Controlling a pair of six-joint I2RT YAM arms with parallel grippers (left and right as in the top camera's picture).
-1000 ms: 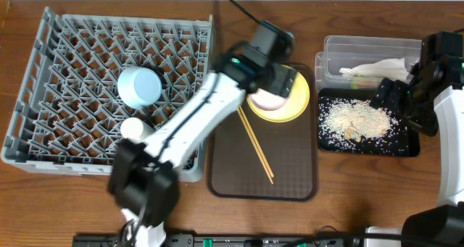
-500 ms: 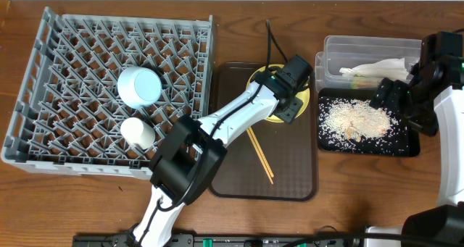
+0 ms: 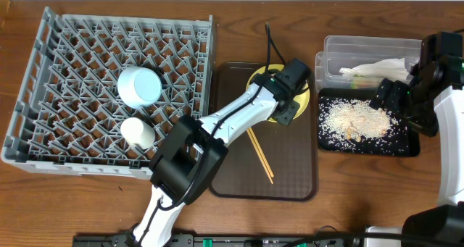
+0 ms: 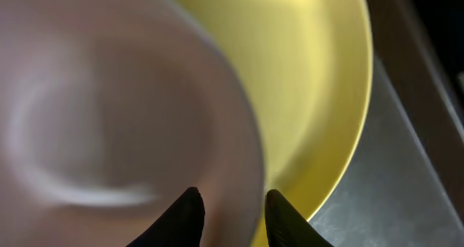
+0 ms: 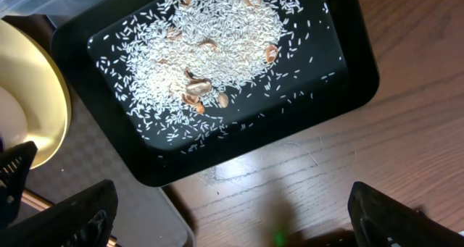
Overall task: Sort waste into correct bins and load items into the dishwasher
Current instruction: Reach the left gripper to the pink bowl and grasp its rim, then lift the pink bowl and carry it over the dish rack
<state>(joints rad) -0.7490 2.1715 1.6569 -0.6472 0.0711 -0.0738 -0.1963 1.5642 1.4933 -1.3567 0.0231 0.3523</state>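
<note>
Where the left gripper (image 3: 288, 106) sits, overhead: above the yellow plate (image 3: 306, 95), at the far end of the brown serving tray (image 3: 290, 171) in the middle of the table (image 3: 377, 196).
Chopsticks (image 3: 259, 156): side by side on the brown serving tray, slanting from the plate's near edge towards the tray's near right corner.
Dish rack (image 3: 43, 131): fills the table's left side; the light blue bowl (image 3: 139, 85) and small white cup (image 3: 136, 131) stand among its pegs, the cup closer to the table's near edge.
Clear tub (image 3: 333, 48): near the table's far right corner, with the crumpled napkin (image 3: 377, 67) inside.
Black tray (image 3: 415, 147): just in front of the tub, strewn with rice scraps (image 3: 355, 120).
Right gripper (image 3: 391, 95): above the black tray's right end.

Left wrist, jaws: two dark fingertips (image 4: 185, 218) stand fairly close, astride the rim of the white bowl (image 4: 109, 116), one inside it and one outside over the plate; I cannot tell whether they pinch it.
Left wrist, bowl: resting on the yellow plate, blurred.

Right wrist, jaws: released and spread wide at the lower corners of the view, holding nothing, over the black tray.
Right wrist, rice: thickest towards one end of the tray, with a few brownish bits.
Right wrist, plate: its edge shows at the left, on the brown serving tray.
</note>
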